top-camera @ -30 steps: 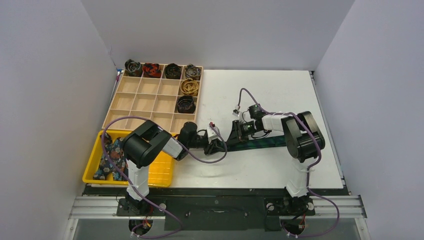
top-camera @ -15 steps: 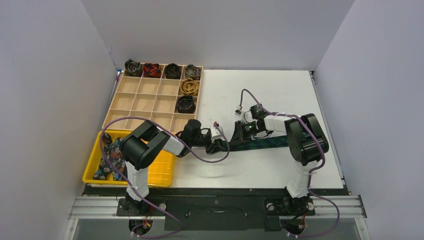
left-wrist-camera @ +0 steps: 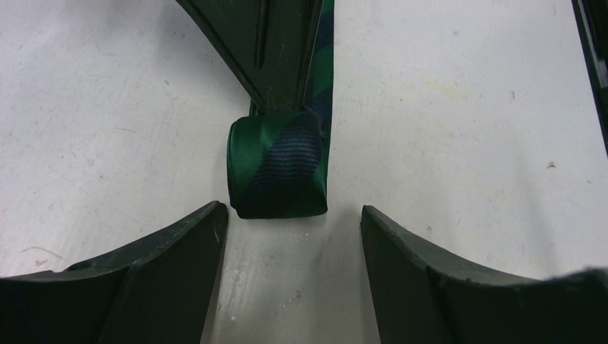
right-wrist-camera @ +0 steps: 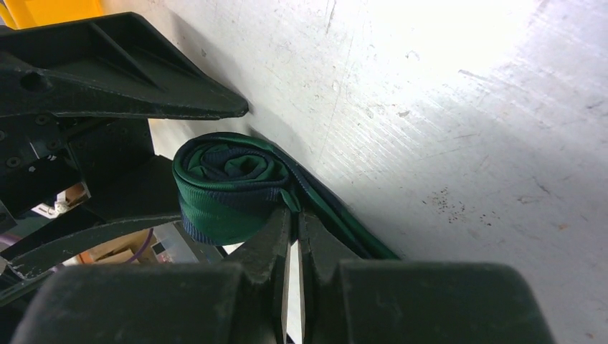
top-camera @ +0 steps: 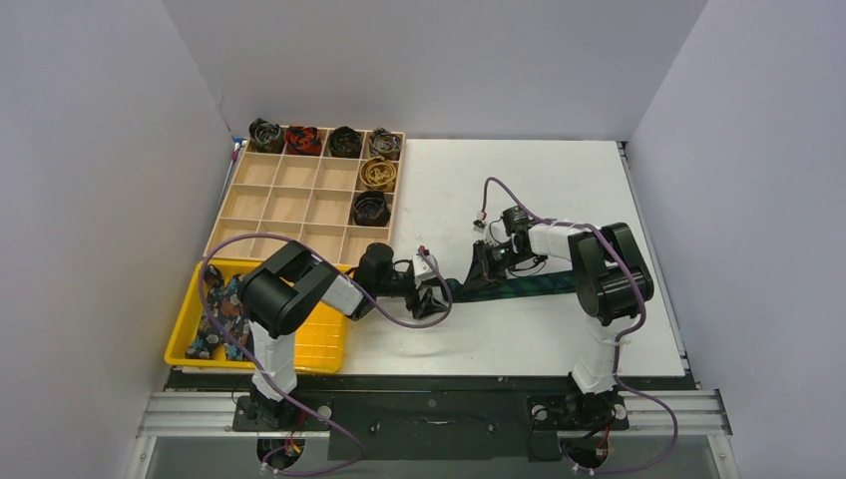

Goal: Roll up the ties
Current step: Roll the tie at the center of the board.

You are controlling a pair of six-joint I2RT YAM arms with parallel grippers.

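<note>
The rolled tie (left-wrist-camera: 278, 168) is flanked by the released left claw (left-wrist-camera: 292, 211). The clenched right claw (right-wrist-camera: 294, 223) is pressed against it on the scuffed white surface (right-wrist-camera: 466, 107).

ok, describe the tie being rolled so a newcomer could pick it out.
On the white table, right of the yellow bin, a narrow fabric strip ends in a small coil where the left gripper and right gripper meet. It is the only green-and-navy striped tie; the rolls in the wooden grid tray are dark, red or gold, the bin's ties floral.
</note>
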